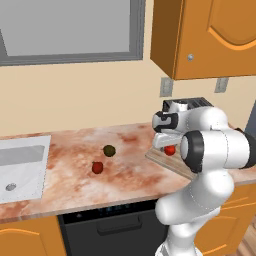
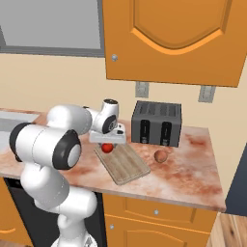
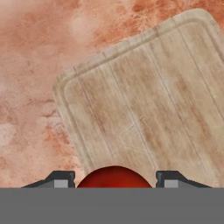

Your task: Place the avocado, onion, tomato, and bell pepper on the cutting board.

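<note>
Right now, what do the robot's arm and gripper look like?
The arm is glossy white with rounded, bulbous links and dark grey to black rings at its joints. The gripper has two small dark finger tips with light grey pads, under a white hand. No cables or markings are visible.

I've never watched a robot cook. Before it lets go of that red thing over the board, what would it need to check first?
1. Red vegetable held between the jaws: ok, the hand view shows a fingertip on each side of it.
2. Gripper is over the cutting board: ok, bare wood lies ahead of it in the hand view.
3. Vegetable touching the board: cannot tell.
4. Drop spot free: ok, nothing else lies on the board.
5. Toaster out of the way: ok, it stands behind the board.
6. Items left over: not ok, the avocado, another red vegetable and the onion lie on the counter.
</note>
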